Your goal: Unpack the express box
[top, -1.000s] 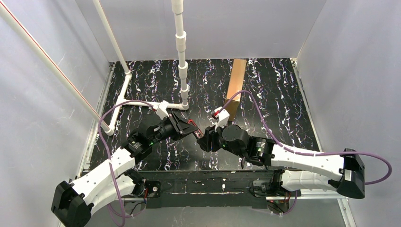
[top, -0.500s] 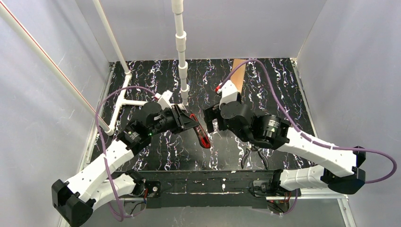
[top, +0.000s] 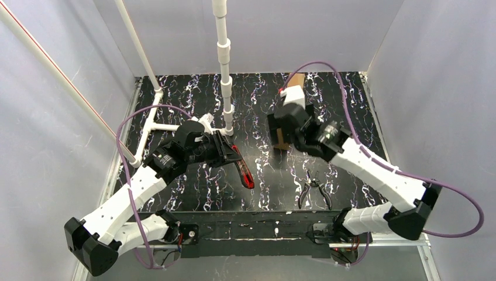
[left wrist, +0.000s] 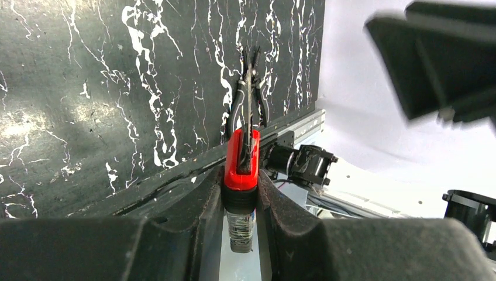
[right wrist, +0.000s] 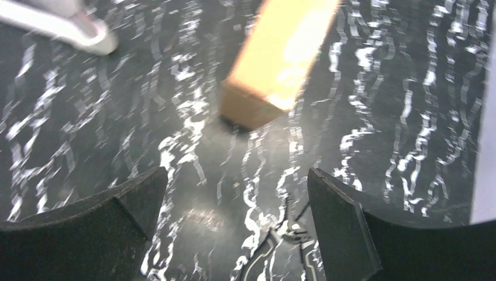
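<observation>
Black, white-veined bench (top: 193,93): one, carrying everything.

Two arms. Left arm (top: 131,196) reaching from the near-left corner toward the middle, wrist turned inward, jaws clamped on the butt of a red-handled tool (top: 243,171) slanting out toward the near edge. Impossible to tell whether the tool tip touches the bench. Right arm (top: 380,172) stretched far forward from the near-right corner, wrist above the express box (top: 282,142), jaws spread wide and empty.

One white pipe frame (top: 225,58), standing at far left and centre.

One express box, brown cardboard, long and flat, lying lengthwise toward the back wall, right of centre.

One pair of black-handled pliers (top: 314,193), flat on the bench near the front edge, well apart from the box.

One red-handled tool, in the left jaws.

From the left wrist only: red handle pinched between both dark pads, pliers straight beyond it.

From the right wrist only, blurred: near end of the box resting on the bench, ahead between the open fingers, untouched.

From overhead only: both arms whole, middle of the box hidden under the right wrist.
</observation>
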